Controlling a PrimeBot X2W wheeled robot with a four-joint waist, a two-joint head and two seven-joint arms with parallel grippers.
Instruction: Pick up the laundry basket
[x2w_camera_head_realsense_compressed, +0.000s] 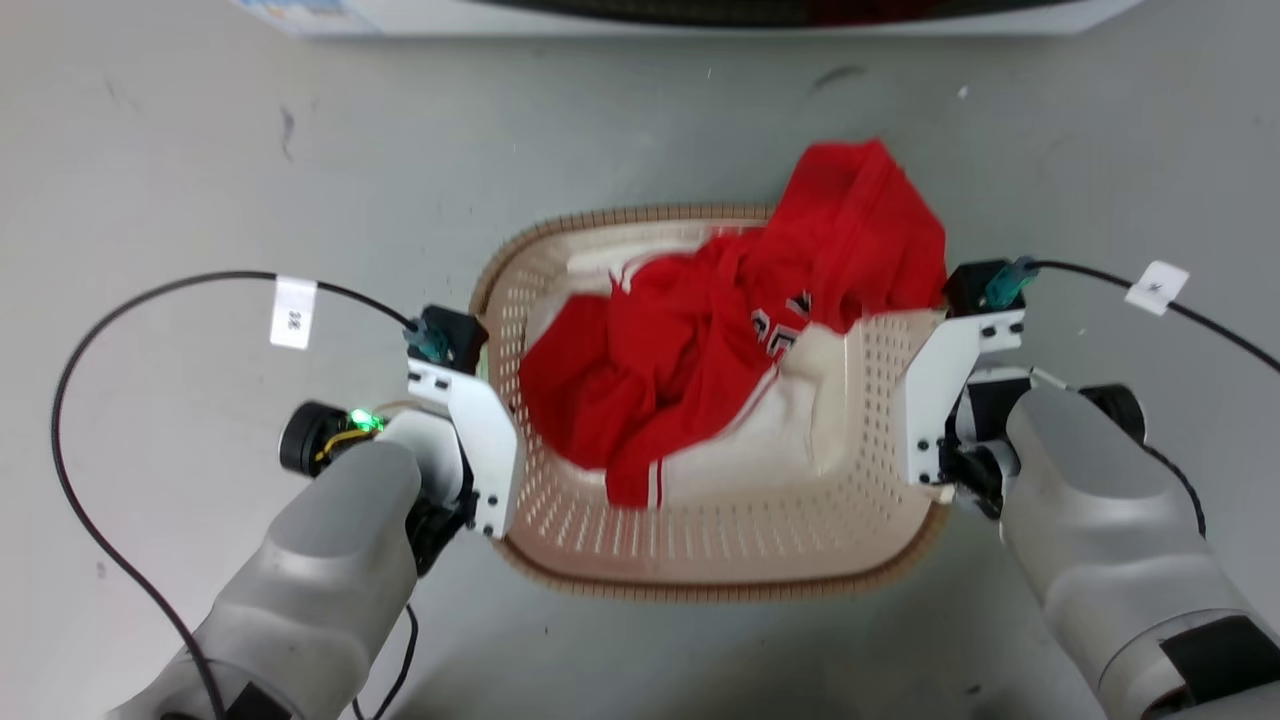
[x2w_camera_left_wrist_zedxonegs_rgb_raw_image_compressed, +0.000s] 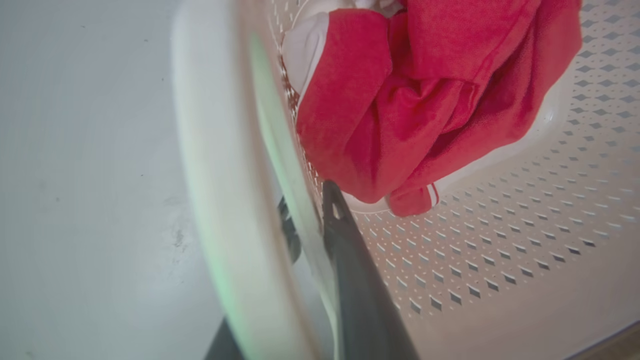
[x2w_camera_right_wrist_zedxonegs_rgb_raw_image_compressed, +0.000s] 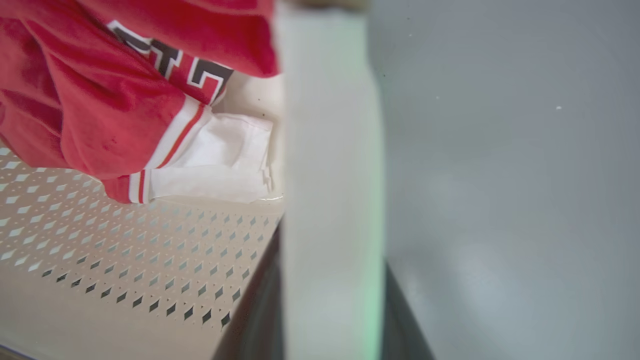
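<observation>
The laundry basket (x2w_camera_head_realsense_compressed: 700, 540) sits on the smooth grey floor (x2w_camera_head_realsense_compressed: 250, 150) straight in front of me, between my two wrists. It is a cream plastic tub with rounded corners, its walls pierced by rows of small diamond holes and its lip finished in a ribbed brown band that looks woven.

My left fingers (x2w_camera_left_wrist_zedxonegs_rgb_raw_image_compressed: 306, 197) straddle the basket's left edge. One dark, tapering finger lies flat against the perforated inner wall (x2w_camera_left_wrist_zedxonegs_rgb_raw_image_compressed: 500, 250), and the other shows behind a pale, glossy curved band on the outside. They are nearly together and pinch that edge between them.

My right fingers (x2w_camera_right_wrist_zedxonegs_rgb_raw_image_compressed: 332, 270) do the same on the opposite side, one dark finger on each side of a broad, smooth, pale strip. The strip is too close and blurred to say whether it is the rim or a handle loop. From above I cannot tell whether the base is touching the floor.

A crumpled red garment (x2w_camera_head_realsense_compressed: 700, 340) fills much of the tub. It is soft, matte knit cloth with white panels, thin red-and-white stripes at the hem and black block lettering edged in white. One fold drapes over the far right part of the rim. Through my left wrist camera it bunches against the wall just past my fingertip (x2w_camera_left_wrist_zedxonegs_rgb_raw_image_compressed: 425, 100).

The white angular brackets (x2w_camera_head_realsense_compressed: 480, 440) on my wrists press close to the basket's sides. Black cables carrying white paper tags (x2w_camera_head_realsense_compressed: 293, 312) loop outward from them. The flat white edge of an appliance (x2w_camera_head_realsense_compressed: 700, 15) runs along the far side.
</observation>
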